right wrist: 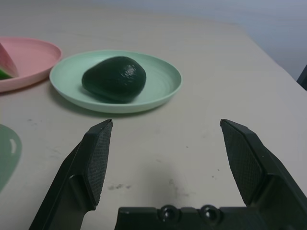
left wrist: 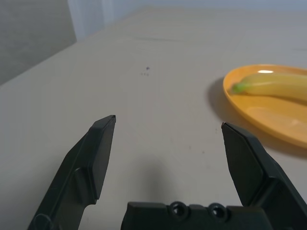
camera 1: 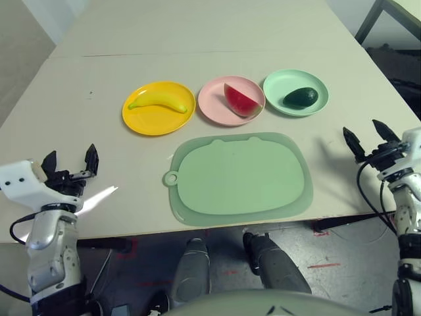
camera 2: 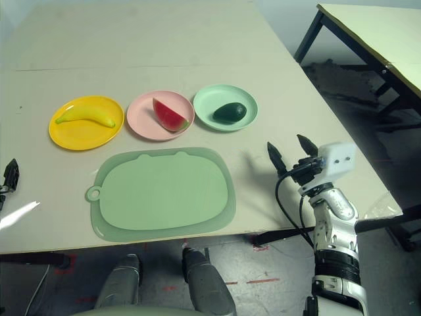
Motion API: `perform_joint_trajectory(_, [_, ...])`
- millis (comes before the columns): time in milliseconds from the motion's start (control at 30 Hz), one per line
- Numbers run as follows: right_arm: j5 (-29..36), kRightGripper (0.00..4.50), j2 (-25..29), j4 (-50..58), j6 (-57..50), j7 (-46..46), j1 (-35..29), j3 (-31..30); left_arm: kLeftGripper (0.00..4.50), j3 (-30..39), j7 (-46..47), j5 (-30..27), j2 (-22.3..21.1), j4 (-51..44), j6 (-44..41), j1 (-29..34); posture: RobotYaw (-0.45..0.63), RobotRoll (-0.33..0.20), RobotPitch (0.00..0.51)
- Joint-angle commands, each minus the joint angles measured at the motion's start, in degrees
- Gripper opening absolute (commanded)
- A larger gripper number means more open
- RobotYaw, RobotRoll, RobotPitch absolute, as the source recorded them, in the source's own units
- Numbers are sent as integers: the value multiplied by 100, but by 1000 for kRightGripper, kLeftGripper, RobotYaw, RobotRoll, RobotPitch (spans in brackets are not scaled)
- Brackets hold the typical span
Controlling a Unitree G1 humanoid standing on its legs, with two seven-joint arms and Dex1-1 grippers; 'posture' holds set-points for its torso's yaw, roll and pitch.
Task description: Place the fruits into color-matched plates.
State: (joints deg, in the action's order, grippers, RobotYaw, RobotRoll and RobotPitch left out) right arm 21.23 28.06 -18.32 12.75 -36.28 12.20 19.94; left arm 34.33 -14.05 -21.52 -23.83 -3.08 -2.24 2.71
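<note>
- Three plates sit in a row on the far half of the tabletop (camera 1: 79, 99), just beside one another.
- Yellow plate (camera 1: 148, 120) at the robot's left end – banana (camera 1: 158, 101) lying in it.
- Pink plate (camera 1: 214, 105) in the middle – watermelon wedge (camera 1: 239, 101) in it, red face showing.
- Green plate (camera 1: 289, 82) at the right end – dark avocado (camera 1: 300, 97) resting in it.
- Each fruit is already on its color-matched plate.
- Pale green cutting mat (camera 1: 240, 176) lies nearer the robot than the plates, handle hole at its left side, nothing on it.
- Left claw (camera 1: 71, 162) at the near left of the tabletop, well apart from the yellow plate – fingers spread wide, holding nothing.
- Right claw (camera 2: 290, 151) near the right edge of the tabletop, this side of the green plate – fingers spread wide, holding nothing.
- The right wrist view looks toward the avocado, the left wrist view toward the banana's plate.
</note>
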Motion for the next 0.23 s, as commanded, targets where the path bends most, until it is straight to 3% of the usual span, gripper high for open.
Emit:
perform_joint_trajectory(33, [-136,4500,-109,176,-8,-11,-200,-202,4483,-210,-105,130,-60,138,8,-7,31,0,192])
perform_joint_trajectory(233, [-53,4500,-258,464,-120,245,-438,-89,4483,-483,-193,290,-115,205,63,-116,7,0,186])
